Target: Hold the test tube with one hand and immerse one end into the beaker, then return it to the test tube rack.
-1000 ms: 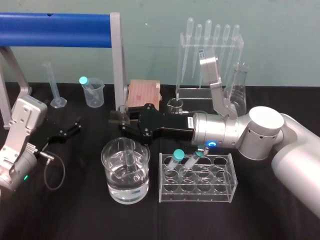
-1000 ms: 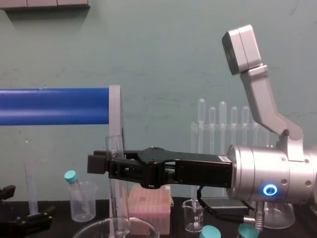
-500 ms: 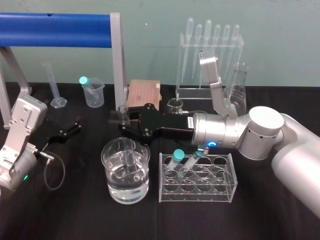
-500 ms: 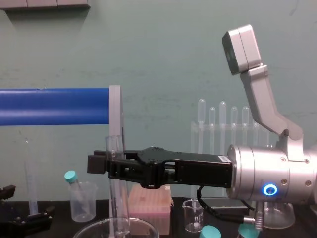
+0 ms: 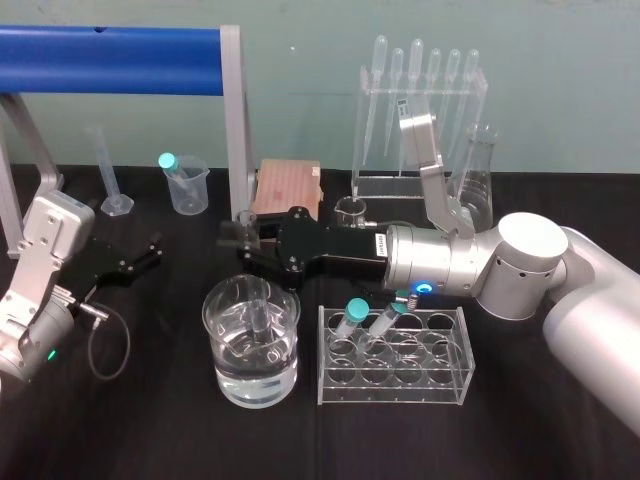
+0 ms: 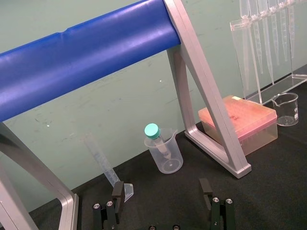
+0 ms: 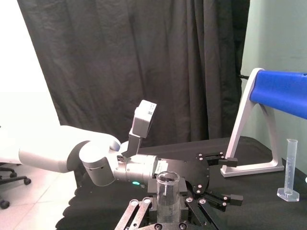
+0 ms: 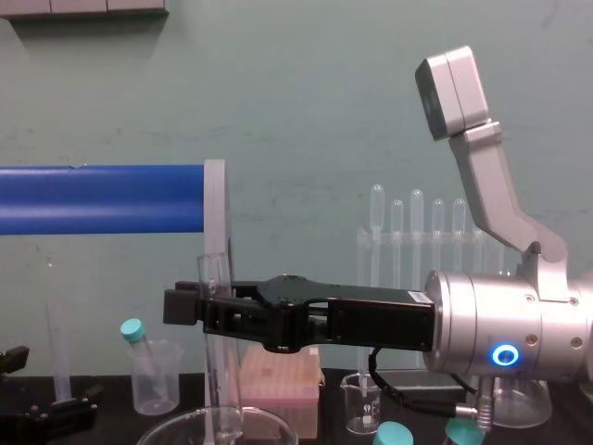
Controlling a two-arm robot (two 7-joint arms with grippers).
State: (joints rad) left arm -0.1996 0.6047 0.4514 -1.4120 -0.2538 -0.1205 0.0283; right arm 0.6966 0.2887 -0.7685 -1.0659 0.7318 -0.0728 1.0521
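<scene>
Test tube: upright, held near its open top, with its lower end down inside the beaker, below the rim. I cannot tell whether the tip reaches the water.
Right hand: clenched on the test tube, reaching in from the right above the beaker. The right wrist view shows the glass pinched between the two fingers.
Left hand: released and empty, parked low over the left side of the bench, well apart from the beaker.
Beaker: wide clear glass, partly filled with water, standing just left of the test tube rack.
Handling: the tube is probably light, stiff, smooth and brittle (bare glass, no cap). Once wet it would likely be slippery, so it calls for a firm but gentle squeeze.
Where to hold: the upper part near the mouth, as it is held now, which keeps the fingers clear of the water.
Risk: knocking the tube on the beaker rim or the rack's holes could crack it. Two teal-capped tubes already lean in the rack, so an open hole is the one to choose.
</scene>
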